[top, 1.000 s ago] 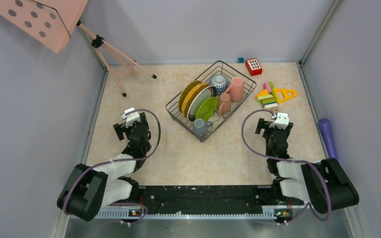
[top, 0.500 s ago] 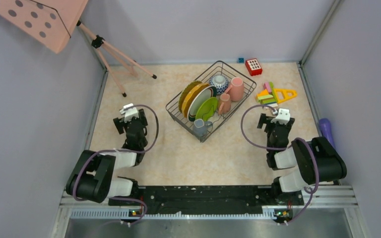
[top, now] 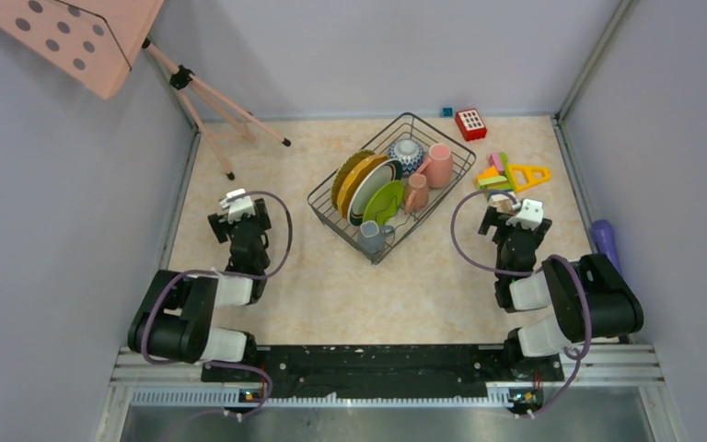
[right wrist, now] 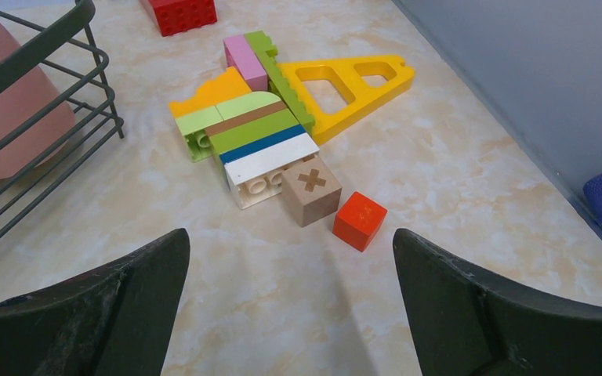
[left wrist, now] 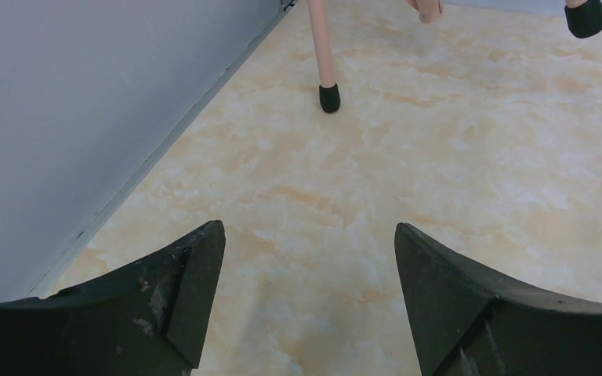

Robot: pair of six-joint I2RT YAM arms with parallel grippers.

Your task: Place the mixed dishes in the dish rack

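The dark wire dish rack (top: pixel 327 208) stands at the table's middle back. In it stand the yellow ribbed plate (top: pixel 348 171), the white plate with dark green rim (top: pixel 369 187) and the lime-green plate (top: pixel 383 201), with the patterned bowl (top: pixel 407 153), a pink mug (top: pixel 438 164), a smaller pink mug (top: pixel 416 192) and a grey mug (top: pixel 371 237). My left gripper (top: pixel 236 208) is open and empty over bare table left of the rack (left wrist: pixel 310 235). My right gripper (top: pixel 514 211) is open and empty right of the rack (right wrist: pixel 291 243); the rack's corner (right wrist: pixel 63 47) and a pink mug (right wrist: pixel 12 110) show at its left.
Colourful toy blocks (top: pixel 506 175) lie just beyond the right gripper; a wooden cube (right wrist: pixel 311 190) and a red cube (right wrist: pixel 359 221) are nearest. A red block (top: pixel 470 122) sits at the back. A purple cylinder (top: pixel 605 241) lies by the right wall. A pink tripod (top: pixel 212 106) stands back left, its foot (left wrist: pixel 329 98) ahead of the left gripper.
Both arms have moved a little toward the back of the table. The left gripper has shifted slightly back; the right gripper slightly back. The dishes in the rack have not moved.
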